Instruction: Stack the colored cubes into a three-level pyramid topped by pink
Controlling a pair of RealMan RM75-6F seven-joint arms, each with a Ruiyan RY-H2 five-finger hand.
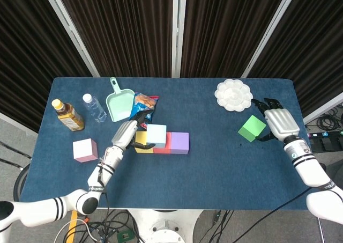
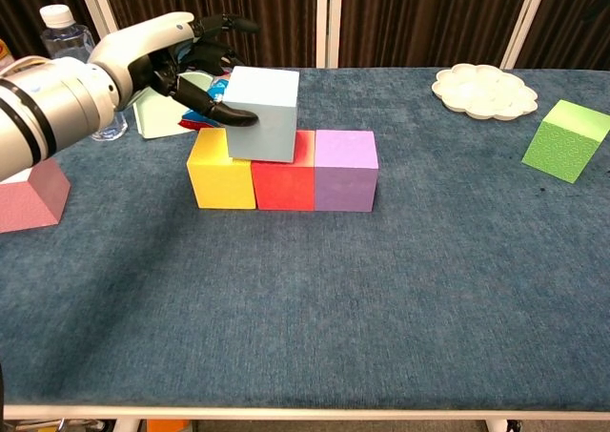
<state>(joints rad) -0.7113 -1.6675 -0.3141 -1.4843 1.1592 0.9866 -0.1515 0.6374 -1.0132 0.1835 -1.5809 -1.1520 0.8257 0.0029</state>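
Yellow [image 2: 221, 179], red [image 2: 284, 182] and purple [image 2: 345, 170] cubes sit in a touching row on the blue table [image 2: 315, 308]. A light blue cube [image 2: 267, 113] rests on top, over the yellow-red seam. My left hand [image 2: 181, 55] grips it, thumb on its front face and fingers behind; the same hand [image 1: 128, 131] shows in the head view. The pink cube [image 1: 85, 149] sits alone at the left. At the right, the green cube [image 1: 252, 128] stands on the table. My right hand [image 1: 277, 122] is beside it with fingers stretched out.
A white palette dish [image 1: 233, 95] lies at the back right. At the back left are a green scoop [image 1: 119, 103], a snack packet [image 1: 144, 102], a clear water bottle [image 1: 94, 107] and a brown bottle [image 1: 67, 115].
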